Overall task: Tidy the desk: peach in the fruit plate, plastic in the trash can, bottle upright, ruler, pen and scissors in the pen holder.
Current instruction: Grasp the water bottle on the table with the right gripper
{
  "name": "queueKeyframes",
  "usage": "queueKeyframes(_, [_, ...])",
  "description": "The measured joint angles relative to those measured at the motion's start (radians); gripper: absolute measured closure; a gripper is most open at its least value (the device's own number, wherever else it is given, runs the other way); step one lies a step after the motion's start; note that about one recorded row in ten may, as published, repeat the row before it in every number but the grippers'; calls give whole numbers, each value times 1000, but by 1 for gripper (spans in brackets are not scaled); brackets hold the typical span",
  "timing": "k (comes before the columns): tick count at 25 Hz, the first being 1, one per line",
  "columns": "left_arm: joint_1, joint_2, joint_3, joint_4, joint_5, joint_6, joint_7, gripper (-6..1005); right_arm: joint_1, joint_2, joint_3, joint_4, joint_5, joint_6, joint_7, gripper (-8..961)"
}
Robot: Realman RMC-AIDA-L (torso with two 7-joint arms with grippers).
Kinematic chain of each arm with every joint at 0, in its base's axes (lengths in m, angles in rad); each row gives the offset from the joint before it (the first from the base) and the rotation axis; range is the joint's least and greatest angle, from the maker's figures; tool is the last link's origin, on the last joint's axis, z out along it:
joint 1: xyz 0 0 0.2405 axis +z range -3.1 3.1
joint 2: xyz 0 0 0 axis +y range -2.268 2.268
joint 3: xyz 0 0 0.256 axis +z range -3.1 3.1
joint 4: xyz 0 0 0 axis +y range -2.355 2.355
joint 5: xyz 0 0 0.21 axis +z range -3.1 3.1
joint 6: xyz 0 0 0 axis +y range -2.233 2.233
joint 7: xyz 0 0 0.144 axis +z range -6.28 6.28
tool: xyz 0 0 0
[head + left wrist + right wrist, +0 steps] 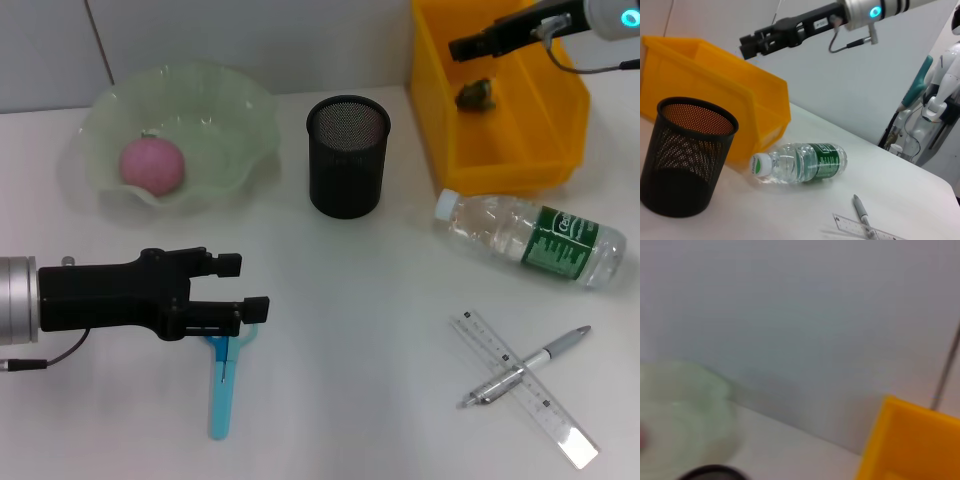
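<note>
A pink peach (152, 165) lies in the green glass fruit plate (235, 110). The black mesh pen holder (347, 155) stands upright and looks empty. A clear bottle (535, 240) with a green label lies on its side. A clear ruler (545, 405) and a silver pen (530, 362) lie crossed at the front right. Blue scissors (222, 385) lie on the table. My left gripper (243, 287) is open just above their handle end. My right gripper (462, 46) hovers over the yellow trash can (520, 170), where a crumpled plastic piece (475, 93) lies.
The left wrist view shows the pen holder (685, 155), the trash can (715, 80), the lying bottle (805, 162), the pen (860, 210) and my right gripper (746, 46) above the can. A white wall stands behind the table.
</note>
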Motion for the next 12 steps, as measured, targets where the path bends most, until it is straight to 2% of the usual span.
queueKeyframes(1, [-2,0,0,0,0,2,0,154,-13,-12,13,-37,59,-82,-25,222])
queueKeyframes(2, [-2,0,0,0,0,2,0,154,-13,-12,13,-37,59,-82,-25,223])
queueKeyframes(7, [-2,0,0,0,0,3,0,154,-17,-40,145,-138,124,-413,-104,225])
queueKeyframes(10, [-4,0,-1,0,0,5,0,154,-9,-79,171,-156,118,-572,-125,226])
queueKeyframes(11, [-4,0,-1,0,0,5,0,154,-5,-103,167,-151,90,-644,-134,226])
queueKeyframes(12, [-4,0,-1,0,0,5,0,154,-5,-103,167,-151,90,-644,-134,226])
